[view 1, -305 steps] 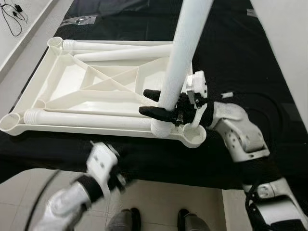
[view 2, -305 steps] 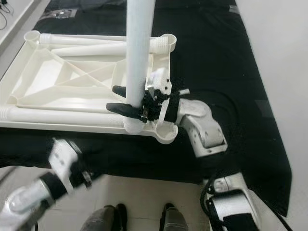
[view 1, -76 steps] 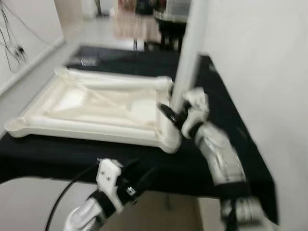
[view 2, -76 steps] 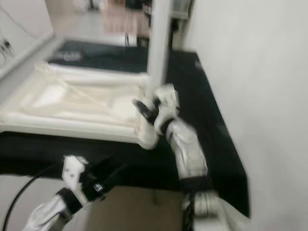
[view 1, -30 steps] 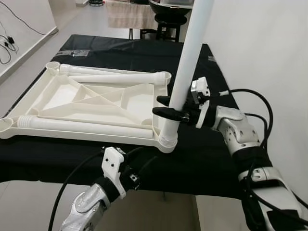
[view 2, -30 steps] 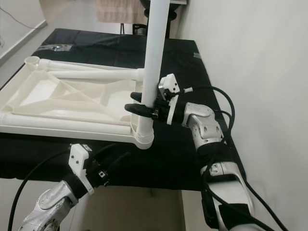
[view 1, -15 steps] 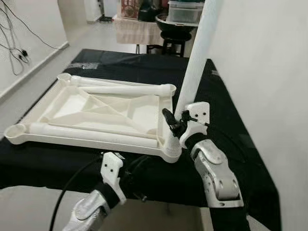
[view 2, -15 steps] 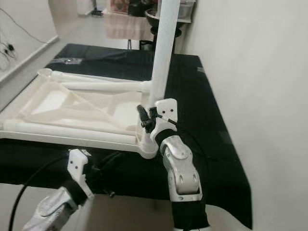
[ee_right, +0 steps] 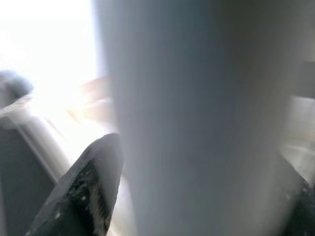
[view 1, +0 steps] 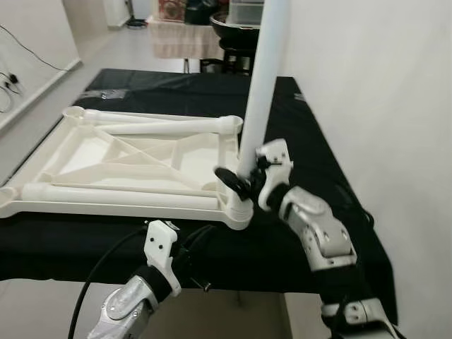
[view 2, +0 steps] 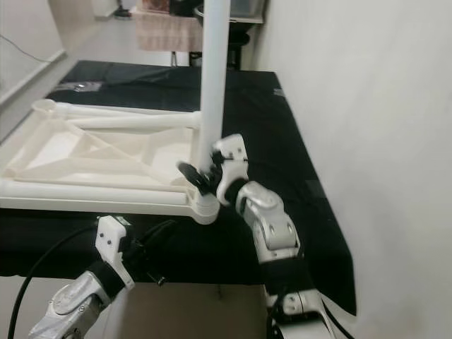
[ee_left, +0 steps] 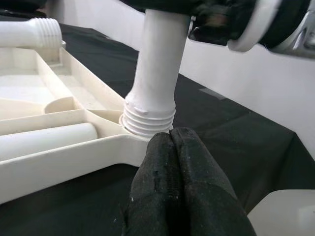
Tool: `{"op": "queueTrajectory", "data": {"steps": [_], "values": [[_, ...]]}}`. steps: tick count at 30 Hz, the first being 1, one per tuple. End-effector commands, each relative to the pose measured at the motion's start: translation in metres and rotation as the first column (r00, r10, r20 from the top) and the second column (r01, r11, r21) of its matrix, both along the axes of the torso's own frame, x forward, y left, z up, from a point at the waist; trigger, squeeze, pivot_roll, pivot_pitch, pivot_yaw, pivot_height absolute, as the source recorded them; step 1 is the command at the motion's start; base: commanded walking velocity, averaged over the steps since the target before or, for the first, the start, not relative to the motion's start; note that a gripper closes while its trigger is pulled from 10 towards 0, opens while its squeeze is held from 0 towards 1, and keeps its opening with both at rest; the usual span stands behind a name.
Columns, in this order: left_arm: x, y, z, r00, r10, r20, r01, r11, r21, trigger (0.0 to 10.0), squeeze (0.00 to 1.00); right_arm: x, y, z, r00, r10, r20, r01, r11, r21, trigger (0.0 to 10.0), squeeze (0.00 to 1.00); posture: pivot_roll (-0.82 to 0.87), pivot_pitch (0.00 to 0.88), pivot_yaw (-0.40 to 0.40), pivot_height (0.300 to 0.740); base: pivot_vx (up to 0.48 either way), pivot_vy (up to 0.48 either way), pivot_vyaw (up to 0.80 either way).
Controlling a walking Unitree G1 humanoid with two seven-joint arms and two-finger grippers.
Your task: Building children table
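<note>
The white plastic tabletop (view 1: 78,152) lies upside down on a black-covered table (view 1: 311,127). One white leg (view 1: 258,92) stands upright in its near right corner socket (ee_left: 147,120). My right gripper (view 1: 236,185) is open around this leg just above the socket; in the right wrist view the leg (ee_right: 197,123) sits between the black fingers (ee_right: 83,191). My left gripper (view 1: 194,239) hangs at the table's front edge below that corner. Its fingertips (ee_left: 170,142) are pressed together, holding nothing, close to the socket's threaded collar.
Three loose legs lie on the tabletop, two near its far side (view 1: 166,127) and one along its near edge (view 1: 120,196). A white wall (view 1: 374,106) runs close along the table's right side. A stool and furniture (view 1: 233,25) stand beyond the far end.
The view has shifted slightly. The upright leg stands straighter in its socket than half a second ago, with my right gripper still around it. My left gripper stays at the front edge.
</note>
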State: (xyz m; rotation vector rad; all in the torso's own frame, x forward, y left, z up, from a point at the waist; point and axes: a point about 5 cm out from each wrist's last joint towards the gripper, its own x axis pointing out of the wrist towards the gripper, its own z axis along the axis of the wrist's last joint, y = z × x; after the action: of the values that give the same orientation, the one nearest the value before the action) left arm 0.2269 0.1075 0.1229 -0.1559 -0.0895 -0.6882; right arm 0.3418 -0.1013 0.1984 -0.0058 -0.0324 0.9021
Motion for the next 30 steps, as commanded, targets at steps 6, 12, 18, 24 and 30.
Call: {"op": "queueTrajectory", "data": {"steps": [6,12,18,24,30], "values": [[0.002,-0.002,-0.005,1.0,0.0,-0.011,0.0,1.0,0.016,10.0,0.0,0.01,-0.002,0.009,0.95,0.312,0.008,-0.311,0.95,-0.041,10.0,0.0,0.06,0.046,-0.076,0.74,0.0,0.0,0.0],[0.003,-0.002,-0.006,1.0,-0.002,-0.016,0.002,1.0,0.018,0.0,0.0,0.017,0.002,0.01,0.93,0.368,-0.016,-0.368,0.93,-0.025,0.0,0.0,0.08,0.042,-0.056,0.74,0.0,0.0,0.0],[0.002,-0.001,-0.007,1.0,-0.004,-0.022,0.004,1.0,0.016,0.0,0.0,0.02,-0.001,0.008,0.921,0.389,-0.026,-0.389,0.921,0.019,0.0,0.0,0.08,0.044,-0.046,0.74,0.0,0.0,0.0],[0.001,0.0,-0.007,1.0,-0.01,-0.027,0.01,1.0,0.016,0.0,0.0,0.021,-0.006,0.0,0.95,0.313,0.004,-0.313,0.95,-0.009,0.0,0.0,0.08,0.052,-0.043,0.74,0.0,0.0,0.0],[0.0,0.002,-0.007,0.999,0.006,-0.034,-0.006,1.0,0.01,10.0,0.0,0.008,0.011,-0.046,0.96,-0.255,-0.114,0.253,0.967,-0.036,0.0,0.0,0.08,0.071,-0.057,0.74,0.0,0.0,0.0]]}}
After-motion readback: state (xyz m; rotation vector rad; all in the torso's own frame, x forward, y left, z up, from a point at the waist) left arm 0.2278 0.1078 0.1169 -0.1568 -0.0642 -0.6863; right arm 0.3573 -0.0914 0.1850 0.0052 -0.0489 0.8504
